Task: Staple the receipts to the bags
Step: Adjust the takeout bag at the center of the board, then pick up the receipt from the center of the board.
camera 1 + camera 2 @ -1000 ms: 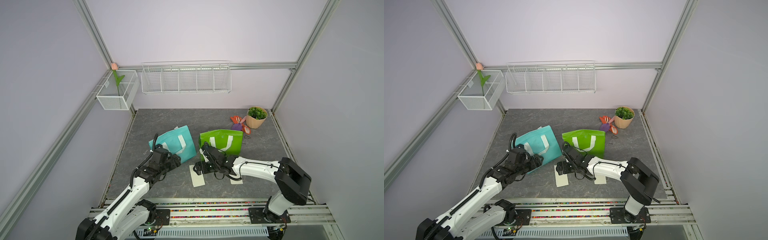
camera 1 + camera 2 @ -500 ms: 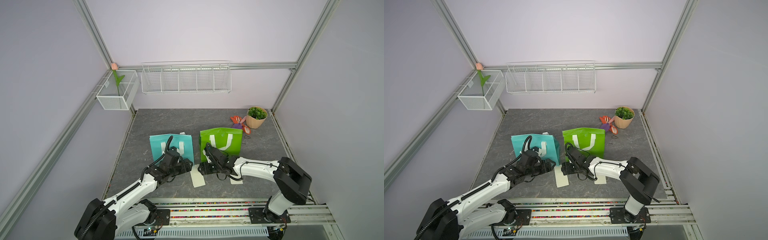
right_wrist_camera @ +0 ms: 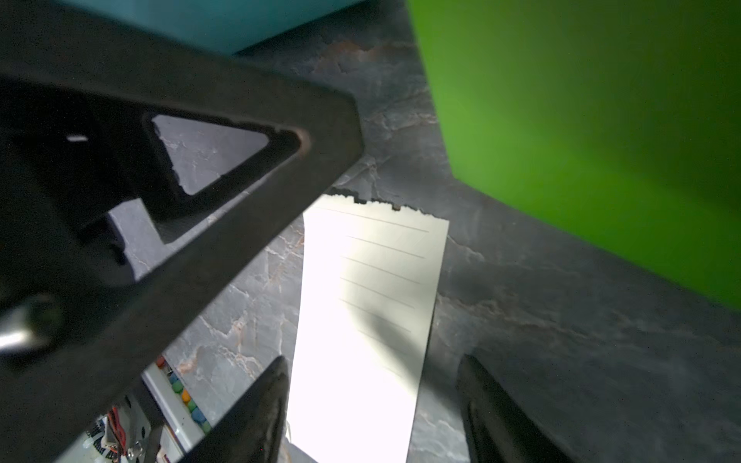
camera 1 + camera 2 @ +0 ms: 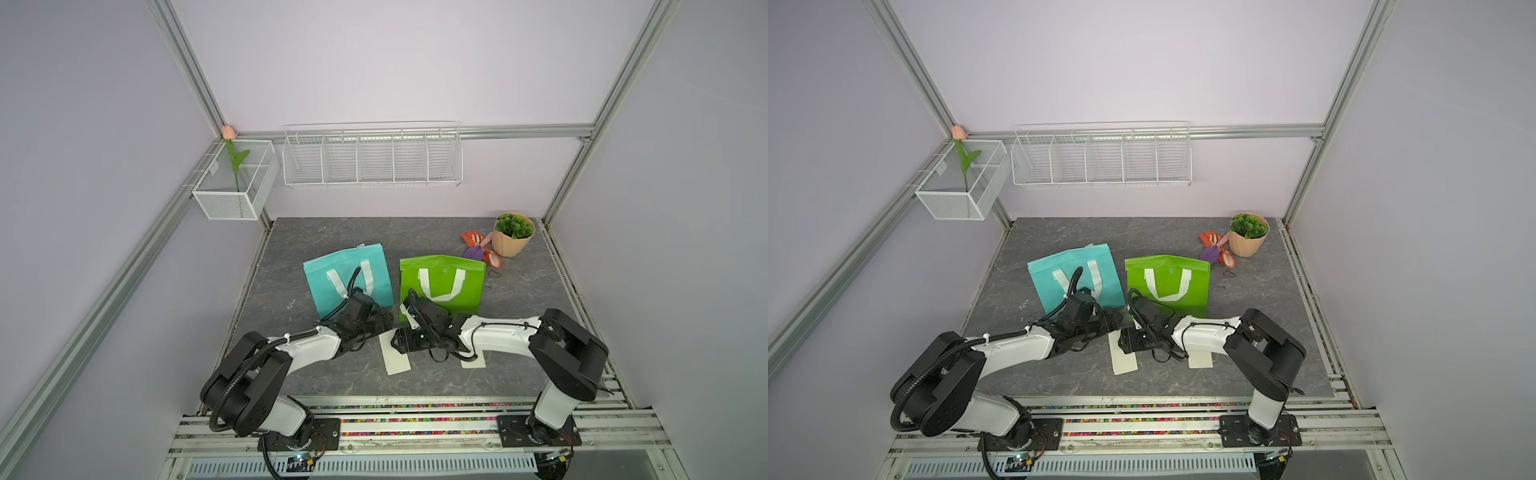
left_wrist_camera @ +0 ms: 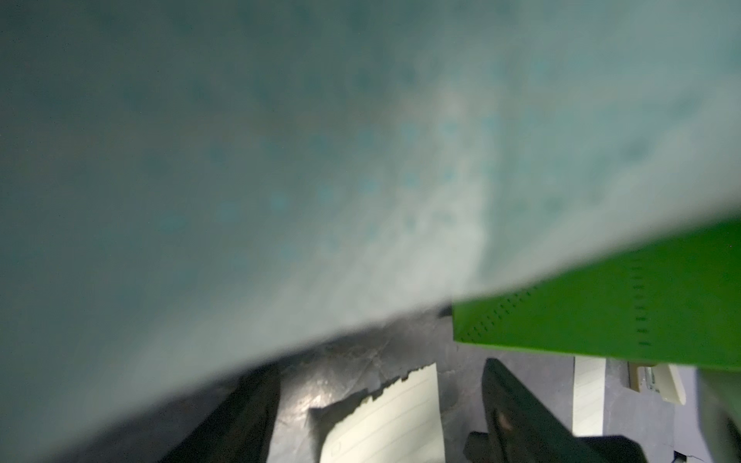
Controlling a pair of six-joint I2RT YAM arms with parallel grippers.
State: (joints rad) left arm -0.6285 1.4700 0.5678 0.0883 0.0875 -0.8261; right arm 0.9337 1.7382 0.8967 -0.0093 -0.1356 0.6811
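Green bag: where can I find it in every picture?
Top view: green bag in the middle, right of the teal bag.
Top view: green bag, same place.
Left wrist: green bag behind the blurry teal bag's edge.
Right wrist: green bag just past the receipt.
Landmark: the torn-edged receipt by its near corner shows in all four.

Teal bag [image 4: 320, 282] beside green bag [image 4: 440, 276], seemingly upright; two cream receipts [image 4: 397, 360] [image 4: 473, 361] flat in front

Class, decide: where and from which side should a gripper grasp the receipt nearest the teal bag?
Probably its torn end: the receipt lies flat, but that jagged edge looks slightly lifted. Come from above, open jaws across its narrow width, as the right gripper stands.
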